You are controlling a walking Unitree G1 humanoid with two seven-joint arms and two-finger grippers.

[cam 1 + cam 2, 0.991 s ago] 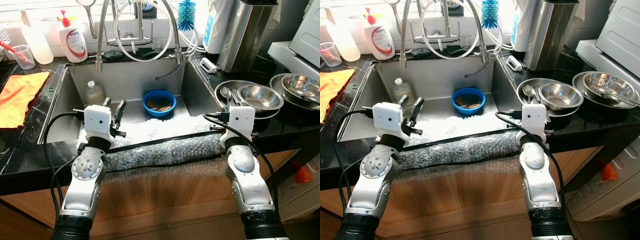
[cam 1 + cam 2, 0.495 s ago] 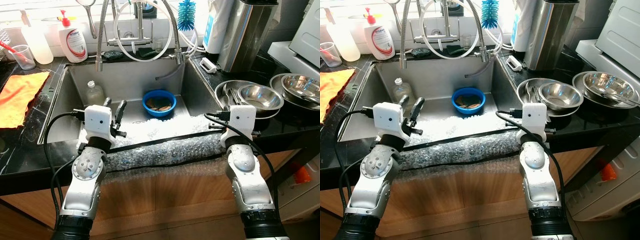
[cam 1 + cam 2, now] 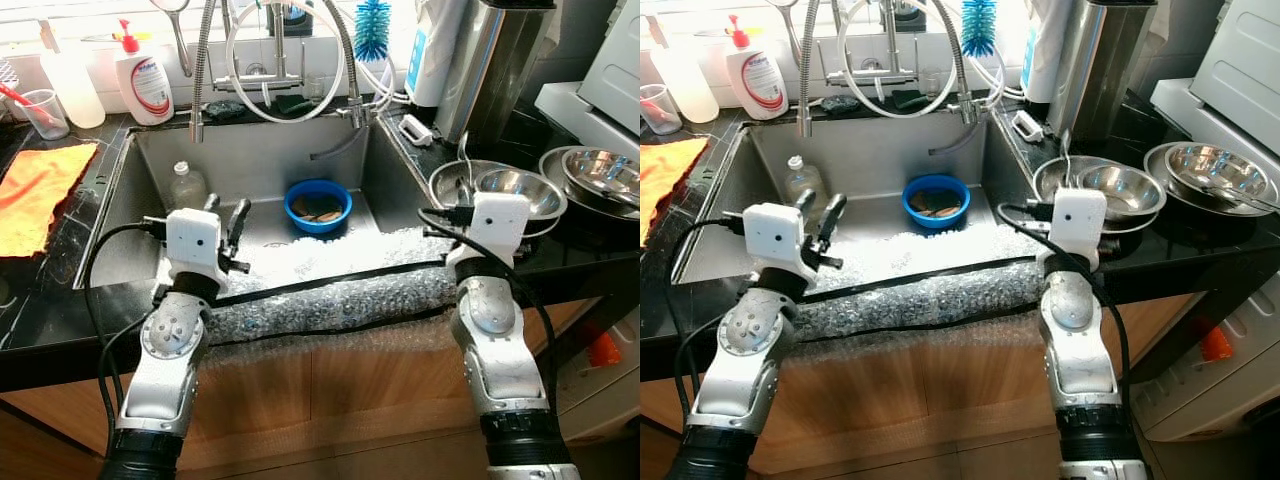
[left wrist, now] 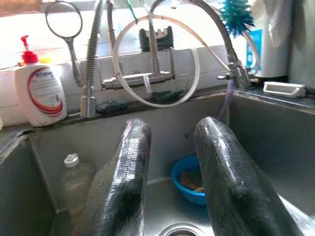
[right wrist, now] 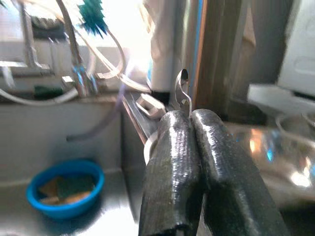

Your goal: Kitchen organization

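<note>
Your right gripper (image 5: 191,115) has clenched a thin silver spoon (image 5: 183,91) and lifted it above the nested steel bowls (image 3: 515,190) at right-centre, so one utensil's picked. Left gripper (image 3: 226,212) hangs parted over the sink (image 3: 270,160).

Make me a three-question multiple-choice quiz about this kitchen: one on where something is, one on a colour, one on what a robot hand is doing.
1. Where is the blue bowl?
A. in the sink
B. on the orange cloth
C. on the floor

2. What colour is the brush by the tap?
A. red
B. blue
C. yellow

3. What are the fingers of the right gripper doing?
A. spread wide
B. closed on a spoon
C. holding the soap bottle

Answers: 1 A, the bowl sits on the floor of the sink. 2 B, its bristles are bright blue. 3 B, the right wrist view shows the fingers pressed together with the spoon handle rising from between them.
</note>
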